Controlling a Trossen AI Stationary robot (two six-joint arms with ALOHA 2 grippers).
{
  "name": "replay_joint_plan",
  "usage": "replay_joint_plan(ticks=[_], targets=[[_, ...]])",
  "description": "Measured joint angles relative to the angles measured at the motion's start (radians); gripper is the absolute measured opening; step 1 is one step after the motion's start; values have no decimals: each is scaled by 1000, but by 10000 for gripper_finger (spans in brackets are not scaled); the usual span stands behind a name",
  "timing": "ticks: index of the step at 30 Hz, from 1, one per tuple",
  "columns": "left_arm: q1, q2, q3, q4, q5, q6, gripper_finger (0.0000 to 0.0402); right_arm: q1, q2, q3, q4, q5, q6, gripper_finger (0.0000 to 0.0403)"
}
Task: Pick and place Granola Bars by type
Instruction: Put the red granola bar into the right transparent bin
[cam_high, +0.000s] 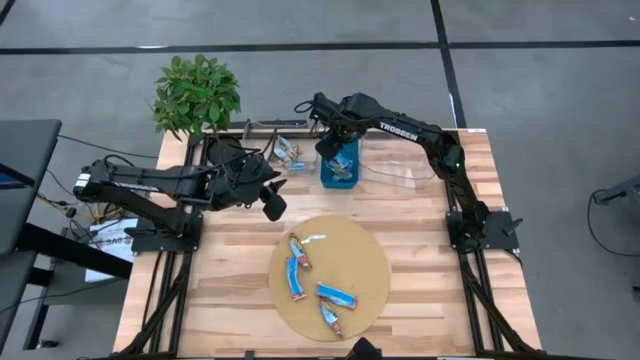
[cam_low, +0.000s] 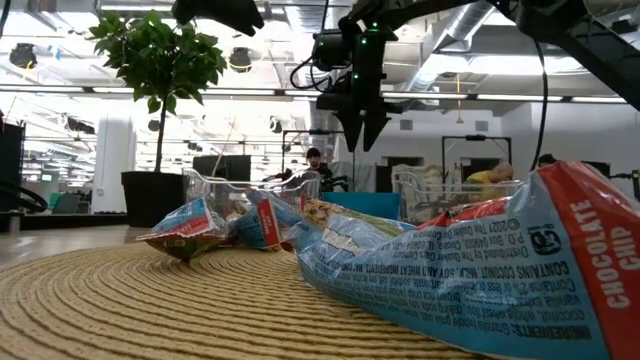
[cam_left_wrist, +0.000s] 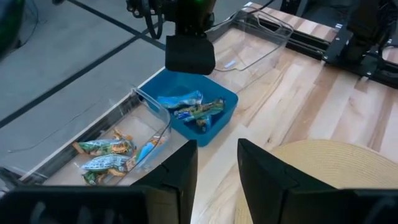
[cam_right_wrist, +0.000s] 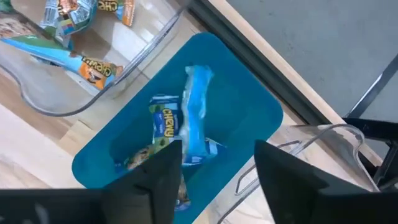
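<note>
Shiny foil Granola Bars (cam_high: 308, 272) on the near woven mat look light, crinkly and slippery, best pinched mid-length; right gripper (cam_right_wrist: 214, 177) gapes empty above the far blue bin (cam_right_wrist: 249, 106).

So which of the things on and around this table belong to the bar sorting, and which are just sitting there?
Part of the job:
- granola bars on the round woven mat
- blue bin, bars inside
- clear tray, bars inside
- second clear tray
- right gripper, open over the blue bin
- left gripper, waiting near the mat

Just lying about:
- potted plant
</note>
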Motion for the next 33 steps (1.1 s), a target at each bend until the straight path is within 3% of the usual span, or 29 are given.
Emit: replay_joint_plan(ticks=[8,13,18,21,28,33], targets=[[-18,-7,0,-2,48,-1,107,68,-43,-7,27,-133,-147,227],[-73,-59,-42,15,29,-31,107,158,-154,-112,162,-151,-254,227],[-134,-161,-189,117,45,-93,107,220,-341,-410,355,-304,-292,226],[-150,-197,-267,215,137,-97,107,262,-489,-638,496,-362,-281,225],[-150,-142,-325,267,305,-97,107,409,-820,-1090,757,-361,-75,225],[-152,-58,-323,315,414,-98,107,557,-939,-1290,854,-313,101,225]])
